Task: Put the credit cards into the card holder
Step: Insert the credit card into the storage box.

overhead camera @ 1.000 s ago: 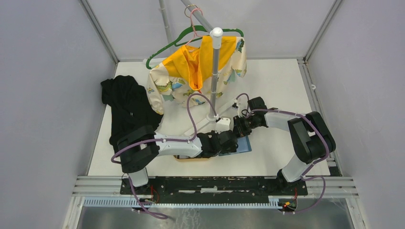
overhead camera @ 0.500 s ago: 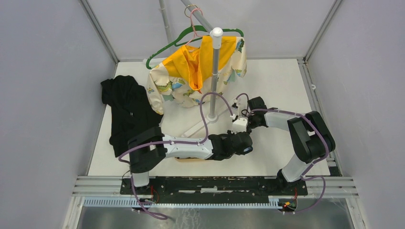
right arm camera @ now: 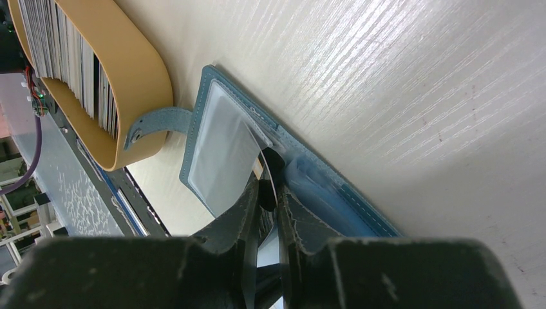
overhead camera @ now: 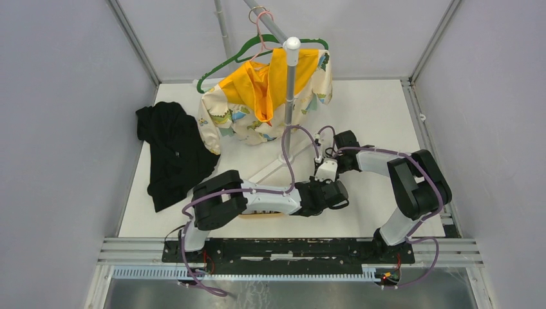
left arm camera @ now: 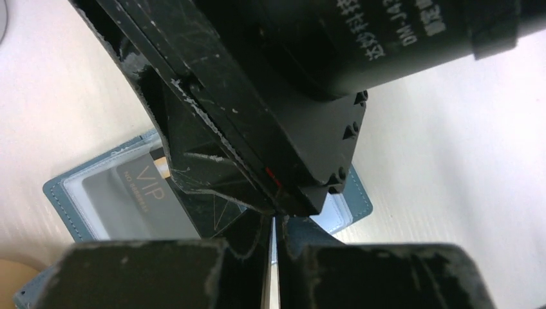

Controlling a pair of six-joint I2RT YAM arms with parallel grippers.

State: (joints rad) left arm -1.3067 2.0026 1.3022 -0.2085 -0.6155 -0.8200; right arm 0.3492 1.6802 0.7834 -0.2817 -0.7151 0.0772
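Note:
The teal card holder (left arm camera: 64,193) lies open on the table. A black card (left arm camera: 138,193) marked VIP sits partly under its clear window. My right gripper (right arm camera: 273,187) is slightly open at the back end of this black card (right arm camera: 269,172), whose front end is in the pocket (right arm camera: 222,141). My left gripper (left arm camera: 273,222) is shut, with only a hairline gap, and is low over the holder's right half right beside the right gripper. In the top view both grippers, left (overhead camera: 335,193) and right (overhead camera: 326,174), cover the holder. More credit cards (right arm camera: 64,38) stand in the tan tray (right arm camera: 138,71).
The tan tray (overhead camera: 261,215) sits under the left forearm, touching the holder's strap tab (right arm camera: 154,122). A rack pole's base (overhead camera: 286,158) stands just behind the grippers, with a yellow garment (overhead camera: 270,96) hanging on it. A black cloth (overhead camera: 170,151) lies at the left.
My left arm has stretched to the right, carrying its gripper from beside the tray to over the holder's right side. The right gripper has barely moved.

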